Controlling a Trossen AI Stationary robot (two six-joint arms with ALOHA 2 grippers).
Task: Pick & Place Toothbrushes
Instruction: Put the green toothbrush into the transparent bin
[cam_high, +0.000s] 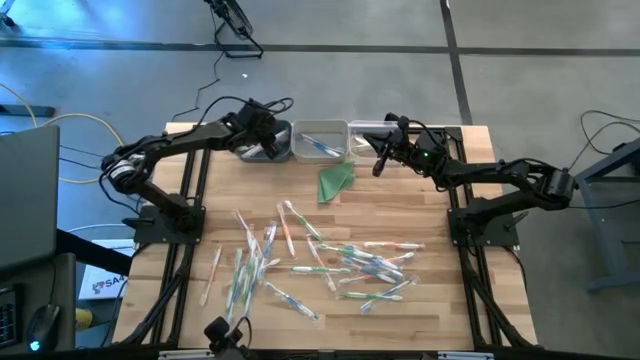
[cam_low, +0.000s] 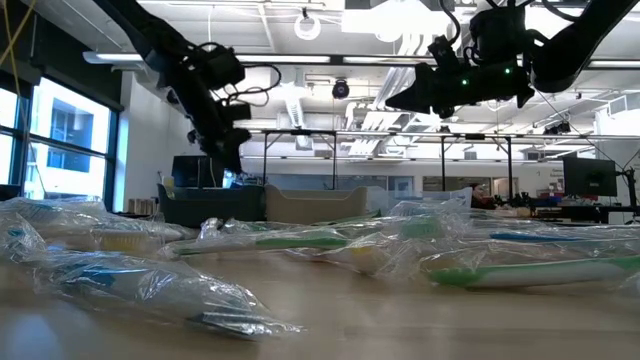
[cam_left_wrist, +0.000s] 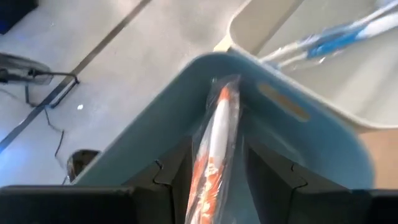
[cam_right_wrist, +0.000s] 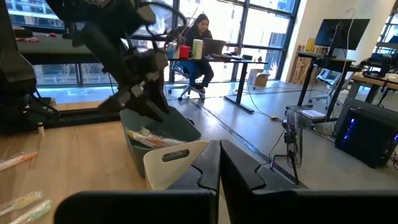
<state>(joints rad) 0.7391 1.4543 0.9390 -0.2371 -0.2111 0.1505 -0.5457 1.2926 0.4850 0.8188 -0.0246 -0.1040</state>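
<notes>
Left gripper hangs over the pale blue plastic bin at the table's far edge, fingers part open and empty above an orange-accented, clear-wrapped toothbrush. It already lies in that bin, so moving away looks like what's next. Right gripper, pinched together and empty, waits above the neighbouring clear bins.

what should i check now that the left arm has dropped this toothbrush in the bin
1. Left gripper has let go of the orange toothbrush: ok.
2. Toothbrush in the blue bin: ok.
3. Blue bin has room: ok.
4. Right gripper shut, empty, clear of the blue bin: ok.
5. White bin beside it holds a blue toothbrush, not the target: ok.
</notes>
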